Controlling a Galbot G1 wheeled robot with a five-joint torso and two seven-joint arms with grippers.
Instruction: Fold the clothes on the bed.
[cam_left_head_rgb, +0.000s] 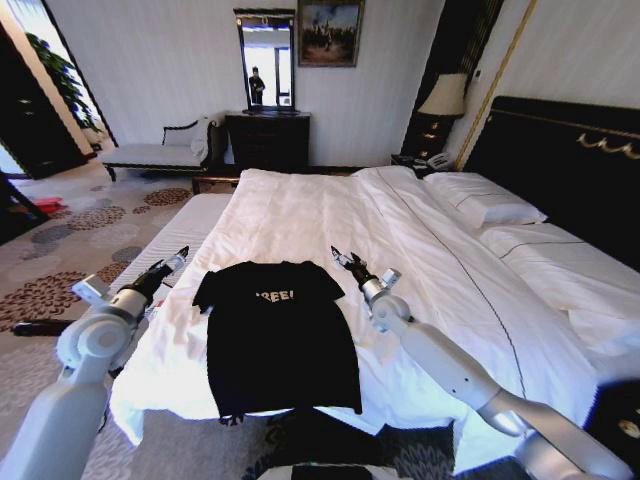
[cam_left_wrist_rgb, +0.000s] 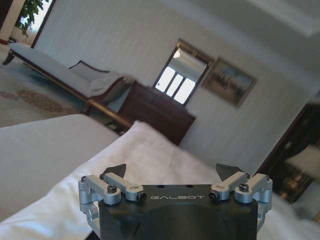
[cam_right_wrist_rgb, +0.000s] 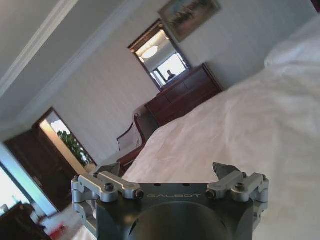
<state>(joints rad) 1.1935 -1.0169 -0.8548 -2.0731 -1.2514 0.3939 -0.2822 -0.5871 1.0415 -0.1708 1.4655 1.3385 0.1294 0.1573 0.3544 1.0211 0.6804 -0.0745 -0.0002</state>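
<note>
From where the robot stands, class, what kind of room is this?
Most likely a hotel bedroom: a large bed with white pillows, a bedside lamp, and a dresser under a mirror.

Bright daylight floods from the doorway (cam_left_head_rgb: 30, 60), glaring on the white bed (cam_left_head_rgb: 330, 215); head view edges bow, wrist backgrounds blur.

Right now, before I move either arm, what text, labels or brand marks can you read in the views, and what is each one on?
"GALBOT" on the body of the left gripper, open, in the left wrist view.
"GALBOT" on the body of the right gripper, open, in the right wrist view.
"REE" is all that reads of the pale chest lettering on the black T-shirt on the bed; its other characters are too blurred.
</note>
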